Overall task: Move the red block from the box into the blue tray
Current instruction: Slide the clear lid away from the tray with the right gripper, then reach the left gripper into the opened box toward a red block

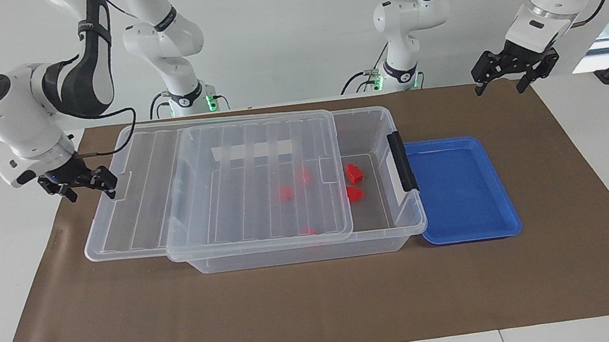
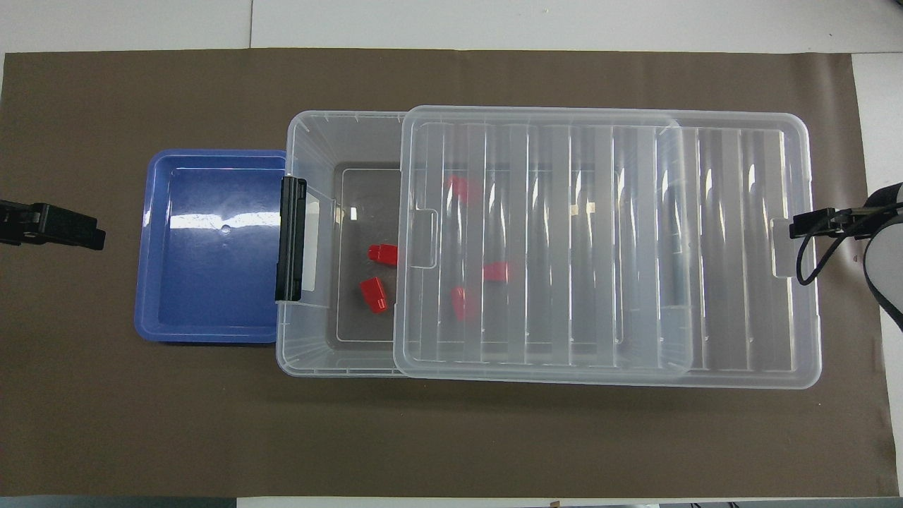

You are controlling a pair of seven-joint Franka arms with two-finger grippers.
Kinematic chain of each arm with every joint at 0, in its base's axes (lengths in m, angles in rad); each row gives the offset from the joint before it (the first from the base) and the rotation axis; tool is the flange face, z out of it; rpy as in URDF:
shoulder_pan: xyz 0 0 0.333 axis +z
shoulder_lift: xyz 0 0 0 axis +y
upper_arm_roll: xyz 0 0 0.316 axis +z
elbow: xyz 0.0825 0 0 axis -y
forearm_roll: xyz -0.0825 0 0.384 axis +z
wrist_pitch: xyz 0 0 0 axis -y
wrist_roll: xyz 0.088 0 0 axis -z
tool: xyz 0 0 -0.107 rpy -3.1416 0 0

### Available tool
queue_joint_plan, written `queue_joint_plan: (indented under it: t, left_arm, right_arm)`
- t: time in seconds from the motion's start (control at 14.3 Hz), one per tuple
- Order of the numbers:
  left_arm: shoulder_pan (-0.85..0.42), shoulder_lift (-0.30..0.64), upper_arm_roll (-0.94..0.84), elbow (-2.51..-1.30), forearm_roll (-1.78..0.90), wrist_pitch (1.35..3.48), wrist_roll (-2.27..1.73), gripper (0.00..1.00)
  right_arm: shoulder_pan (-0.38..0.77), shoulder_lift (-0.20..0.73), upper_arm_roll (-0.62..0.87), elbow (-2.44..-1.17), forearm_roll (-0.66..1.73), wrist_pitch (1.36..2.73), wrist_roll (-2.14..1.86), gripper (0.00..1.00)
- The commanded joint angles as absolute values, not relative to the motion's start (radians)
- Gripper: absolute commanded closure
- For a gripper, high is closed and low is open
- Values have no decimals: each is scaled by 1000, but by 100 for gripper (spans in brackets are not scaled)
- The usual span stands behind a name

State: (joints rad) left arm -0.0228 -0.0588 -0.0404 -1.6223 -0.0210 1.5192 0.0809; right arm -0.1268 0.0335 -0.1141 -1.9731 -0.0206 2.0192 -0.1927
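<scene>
Lid [image 1: 214, 187] half over box [image 1: 374, 128]

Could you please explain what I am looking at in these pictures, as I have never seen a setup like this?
These are two robot arms at a table, each ending in a two-finger gripper. One picture looks at them from across the table, the other looks down from above their end. On a brown mat stands a clear box with its lid slid partway off, and a blue tray is beside it. Five small red blocks lie in the box, two of them uncovered. The right gripper is open at the lid's end tab. The left gripper waits open above the mat, holding nothing.
</scene>
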Motion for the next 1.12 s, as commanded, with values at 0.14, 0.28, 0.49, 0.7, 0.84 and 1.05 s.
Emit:
queue_joint_plan:
  t: [0.14, 0.28, 0.49, 0.7, 0.84, 1.05]
  left_arm:
    - [-32, -91, -37, -1663, -12, 1548, 92, 0]
    - [-32, -91, -37, -1663, -12, 1548, 92, 0]
    - [-47, -91, -38, -1663, -12, 1549, 89, 0]
    - [-72, -104, -38, -1704, -12, 1610, 83, 0]
    - [-100, -115, -38, -1730, -12, 1632, 80, 0]
    - [-161, -115, -40, -1732, -12, 1638, 49, 0]
  right_arm:
    - [-140, 15, -162, -1996, -23, 2033, -297, 0]
    - [-140, 15, -175, -1996, -23, 2034, -317, 0]
    - [-140, 17, -176, -1993, -23, 2036, -321, 0]
    - [-140, 20, -167, -1976, -23, 2025, -310, 0]
    - [-140, 29, -157, -1942, -23, 2000, -307, 0]
    - [-140, 38, -126, -1864, -21, 1924, -275, 0]
